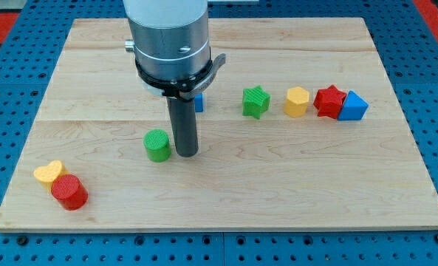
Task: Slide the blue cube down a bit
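The blue cube [199,102] is mostly hidden behind the arm's body; only its right edge shows. My tip [187,153] rests on the board below the cube, just right of a green cylinder [157,145]. The tip does not touch the blue cube.
A green star block [255,101], a yellow hexagon block [296,101], a red star block [329,100] and a blue triangular block [354,106] form a row at the right. A yellow heart block [49,172] and a red cylinder [70,192] sit at the lower left. The wooden board [278,185] lies on a blue pegboard.
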Robot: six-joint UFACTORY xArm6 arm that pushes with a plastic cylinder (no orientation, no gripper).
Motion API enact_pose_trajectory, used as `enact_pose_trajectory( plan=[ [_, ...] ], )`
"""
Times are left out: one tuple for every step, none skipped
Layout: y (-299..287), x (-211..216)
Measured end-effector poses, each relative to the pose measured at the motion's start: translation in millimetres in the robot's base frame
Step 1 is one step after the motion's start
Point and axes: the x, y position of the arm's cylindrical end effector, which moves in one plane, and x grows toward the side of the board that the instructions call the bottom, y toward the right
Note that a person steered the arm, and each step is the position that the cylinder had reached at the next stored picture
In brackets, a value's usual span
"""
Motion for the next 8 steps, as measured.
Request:
enact_pose_trajectory(
  plan=[
    [2.2,-38.2],
    [11.2,-41.1],
    [39.0,-40.9],
    [50.4,-43.8],
    [58.4,-51.7],
    [58.6,-69.8],
    [58.6,-101.0],
    [44.6,-127.8]
  ],
)
